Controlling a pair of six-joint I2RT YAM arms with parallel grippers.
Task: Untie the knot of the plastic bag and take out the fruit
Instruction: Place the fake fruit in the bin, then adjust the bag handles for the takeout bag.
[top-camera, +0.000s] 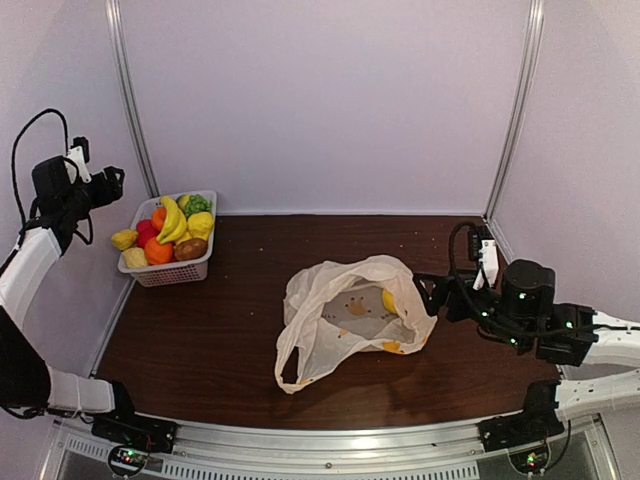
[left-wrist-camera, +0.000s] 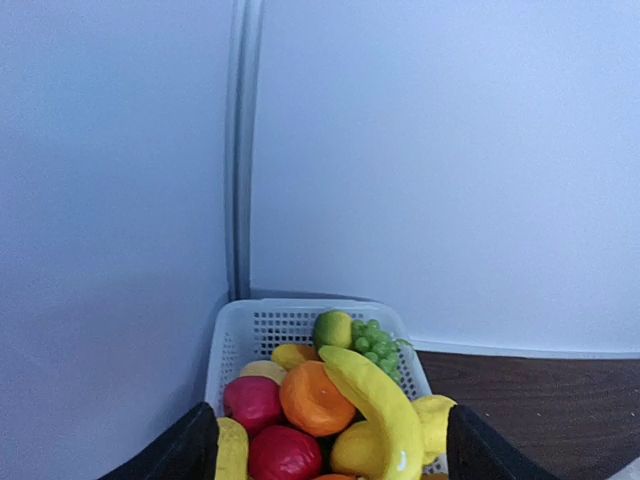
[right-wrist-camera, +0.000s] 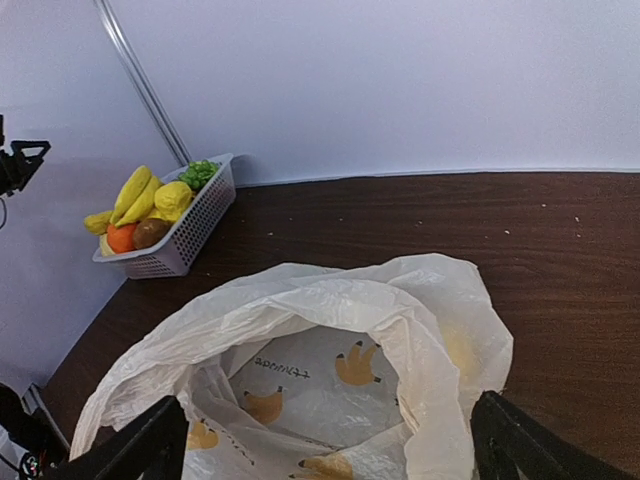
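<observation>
From where I stand, the plastic bag (top-camera: 340, 280) is a milky, see-through cream, printed with small orange-yellow marks (right-wrist-camera: 357, 366) shaped like banana bunches, plus a line of dark lettering (right-wrist-camera: 282, 371). Yellow fruit (top-camera: 389, 301) shows through its skin. The tabletop (top-camera: 230, 340) is dark brown, flecked with pale specks. The slotted basket (top-camera: 170, 272) is white, and in it are a yellow banana (top-camera: 172, 220), green grapes (top-camera: 197, 205), an orange (top-camera: 158, 250), a red piece (top-camera: 147, 230) and a brown oval (top-camera: 191, 248). The right arm's fingers (right-wrist-camera: 135, 450) are black.
</observation>
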